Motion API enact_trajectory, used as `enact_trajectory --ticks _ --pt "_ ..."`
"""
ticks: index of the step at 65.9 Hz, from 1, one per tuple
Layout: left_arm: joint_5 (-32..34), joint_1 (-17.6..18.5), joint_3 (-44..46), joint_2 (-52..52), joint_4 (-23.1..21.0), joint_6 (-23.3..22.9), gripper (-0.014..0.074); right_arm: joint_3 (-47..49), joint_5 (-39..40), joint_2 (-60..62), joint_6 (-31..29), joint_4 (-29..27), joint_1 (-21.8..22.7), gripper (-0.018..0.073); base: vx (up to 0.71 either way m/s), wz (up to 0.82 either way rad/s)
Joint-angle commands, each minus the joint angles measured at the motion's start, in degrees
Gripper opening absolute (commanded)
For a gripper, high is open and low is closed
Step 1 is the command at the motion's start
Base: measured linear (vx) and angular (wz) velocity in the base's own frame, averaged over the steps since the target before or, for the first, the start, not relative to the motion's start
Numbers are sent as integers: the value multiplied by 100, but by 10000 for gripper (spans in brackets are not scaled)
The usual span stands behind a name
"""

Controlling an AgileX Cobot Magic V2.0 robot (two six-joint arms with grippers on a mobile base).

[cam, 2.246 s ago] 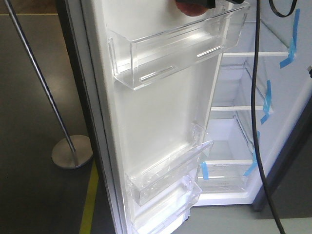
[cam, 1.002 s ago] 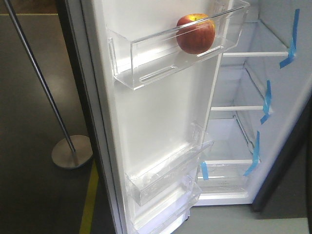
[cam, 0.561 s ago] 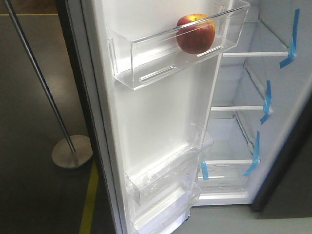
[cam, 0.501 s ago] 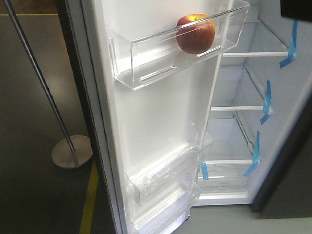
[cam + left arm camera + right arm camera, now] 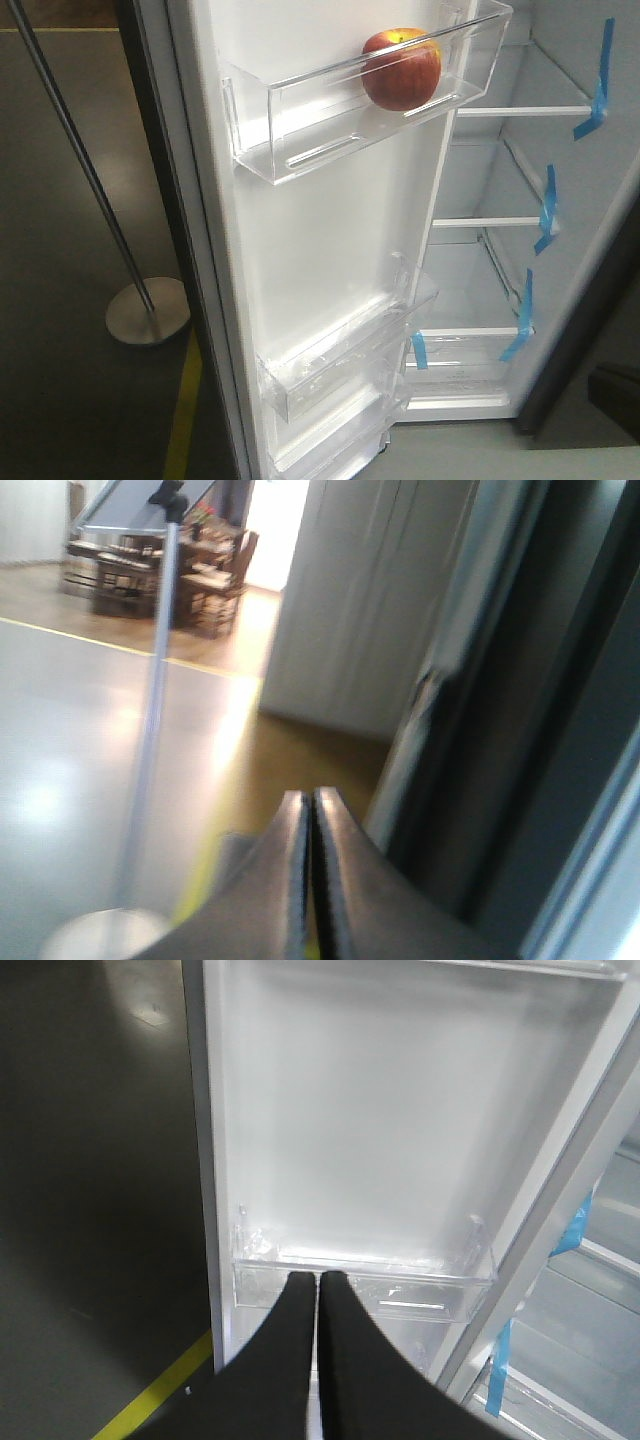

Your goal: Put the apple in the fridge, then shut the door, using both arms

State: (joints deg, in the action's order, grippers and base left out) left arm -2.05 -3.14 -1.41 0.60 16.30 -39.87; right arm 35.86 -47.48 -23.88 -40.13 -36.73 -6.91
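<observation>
The apple (image 5: 400,68) sits in the door's (image 5: 330,230) top bin (image 5: 300,130), upper centre of the front view. My right gripper (image 5: 318,1285), facing a lower bin (image 5: 400,1295), and left gripper (image 5: 308,810) are both closed on nothing.

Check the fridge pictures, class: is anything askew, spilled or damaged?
Nothing much. The apple sits in the top bin of the door; only the blue tape by the shelves looks unusual.
</observation>
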Motion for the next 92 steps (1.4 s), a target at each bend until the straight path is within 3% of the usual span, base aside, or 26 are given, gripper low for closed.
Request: enact_trajectory --ticks 1,12,21,28,34,47,60,76,87,92 --pt "643 32 116 33 -98 -276 -6 -104 415 241 -4 -161 18 -4 0 0" --pt "1518 32 145 33 -160 -390 -6 -135 361 322 1 -161 18 -4 0 0" --pt "2839 32 145 33 -468 -1151 -6 -135 356 322 -3 -161 18 -4 0 0" --pt "3490 32 219 33 -591 -2052 -6 -135 356 322 -3 -161 18 -4 0 0" --pt "3321 32 495 13 -577 -2560 -6 -135 350 322 -3 -161 18 -4 0 0" --pt "2730 32 1724 -704 -435 -2559 -6 -135 350 322 -3 -161 18 -3 0 0" --pt "2807 32 3236 -2377 508 -2559 -6 -135 350 322 -3 -171 18 -3 0 0" --pt "3519 32 4948 -4835 623 -2569 -6 -135 350 322 -3 -185 18 -3 0 0" --pt "3496 32 6033 -6338 638 -3372 9 -135 357 322 -3 -185 18 -3 0 0" --pt "3507 32 6421 -6872 878 -3777 34 -135 405 322 -3 -185 18 -3 0 0"
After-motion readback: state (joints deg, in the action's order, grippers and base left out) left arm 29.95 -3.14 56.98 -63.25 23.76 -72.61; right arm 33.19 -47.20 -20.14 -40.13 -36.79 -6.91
